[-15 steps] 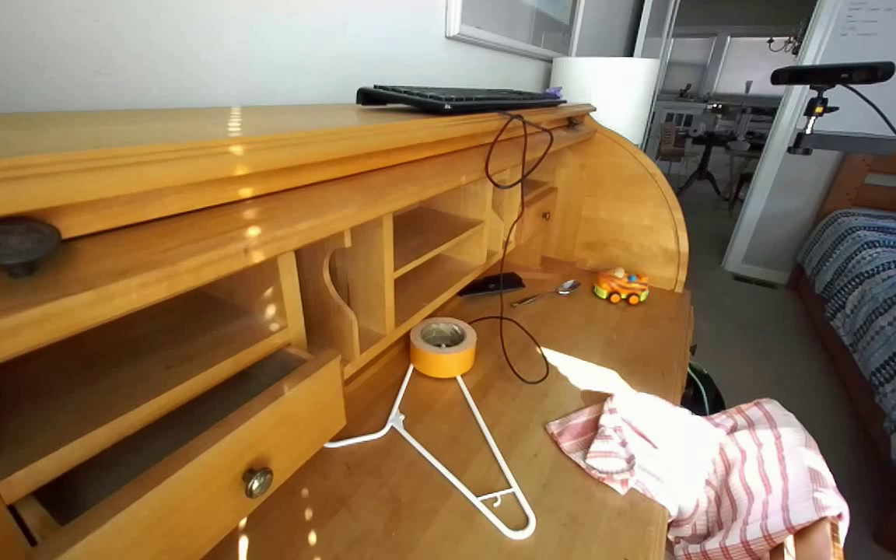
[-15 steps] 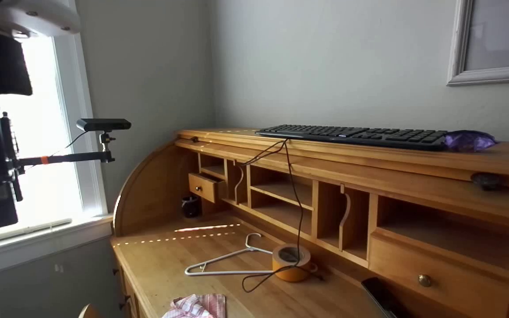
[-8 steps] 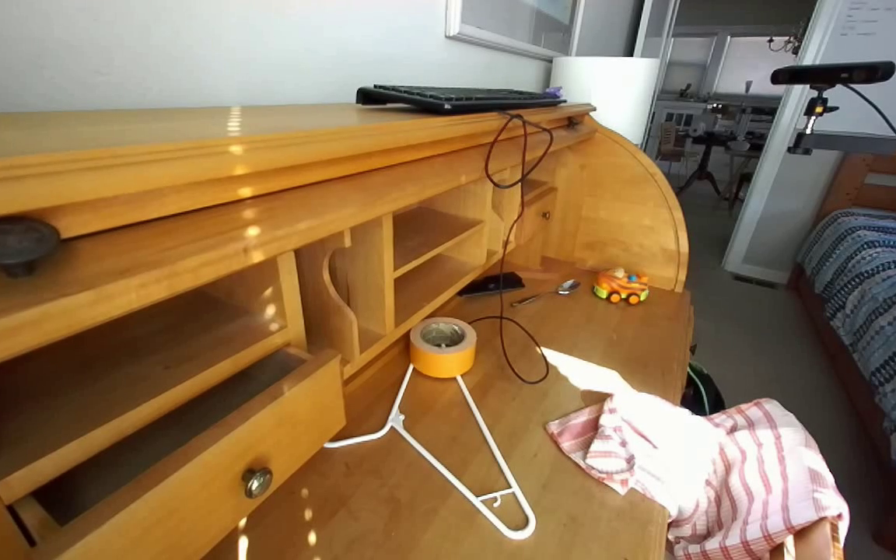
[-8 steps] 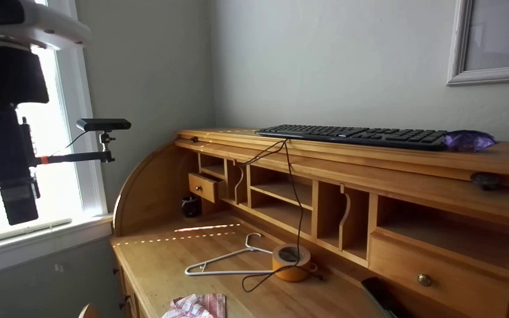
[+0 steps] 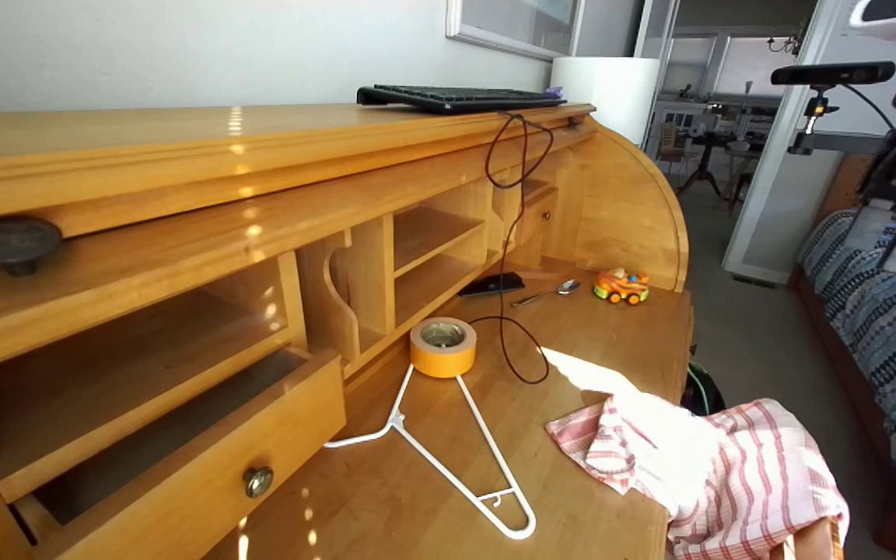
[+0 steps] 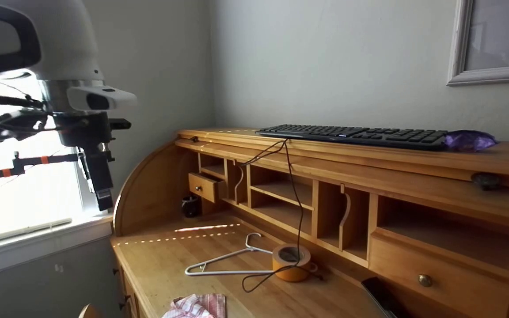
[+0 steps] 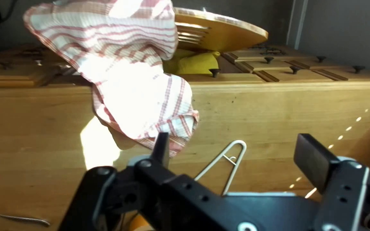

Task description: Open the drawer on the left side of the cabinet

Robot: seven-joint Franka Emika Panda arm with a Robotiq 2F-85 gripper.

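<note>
My gripper (image 7: 234, 146) stands wide, its two black fingers (image 7: 313, 160) far from each other, and it holds nothing. Through the gap I see, farther away, a white clothes hanger (image 7: 215, 160) lying on the wooden writing surface (image 7: 268, 109), and near it a red-and-white striped cloth (image 7: 133, 86) which reaches over the front edge. In both exterior views I am in the air, well apart from the drawer (image 5: 207, 498). This drawer, on the left side of the rolltop desk cabinet (image 5: 635, 210), stands pulled out: behind its flat front I can look into the dark inside, and nothing touches its brass-coloured knob (image 5: 257, 482). So I judge that the main work, the opening, is already done. Whether it is out to its full travel I cannot tell; its back part is hidden in the cabinet. If this opening is sufficient, what is left is only to leave the knob alone; if more is wanted, I should reach to the knob, close on it and draw straight outward.
</note>
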